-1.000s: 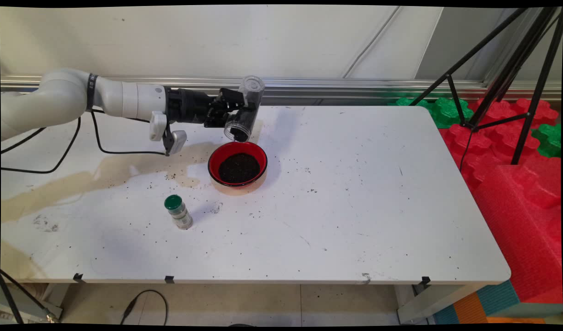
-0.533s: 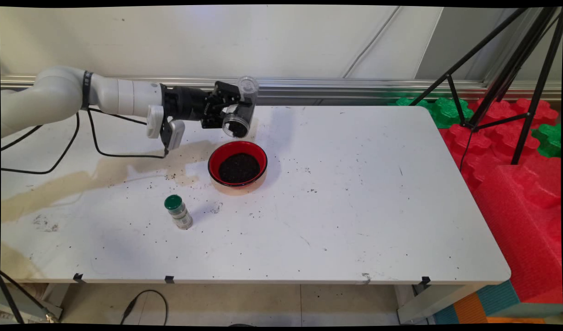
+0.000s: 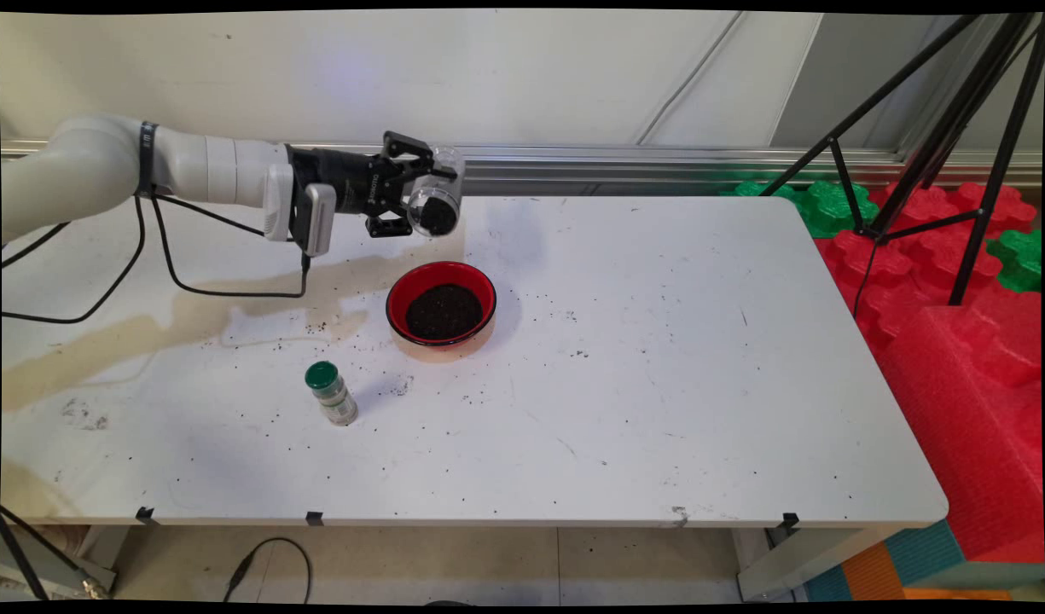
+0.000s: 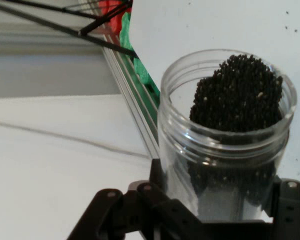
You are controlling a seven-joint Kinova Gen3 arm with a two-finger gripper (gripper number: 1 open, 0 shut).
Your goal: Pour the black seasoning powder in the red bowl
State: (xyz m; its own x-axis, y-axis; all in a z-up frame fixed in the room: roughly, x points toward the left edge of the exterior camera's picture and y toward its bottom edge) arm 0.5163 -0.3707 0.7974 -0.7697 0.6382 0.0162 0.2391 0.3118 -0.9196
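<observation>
sideways, clear jar (image 3: pixel 436 201) in tool (image 3: pixel 420 192)

**Layout on the table**

Clear plastic jar (image 3: pixel 435 207) of dark granules held above white table (image 3: pixel 658 358), behind red round bowl (image 3: pixel 441 305). Small green-capped glass bottle (image 3: pixel 331 393) stands left of and before the bowl, apart.

Bright, even light with soft shadows on the table (image 3: pixel 624 358); hand view's background is out of focus.
</observation>
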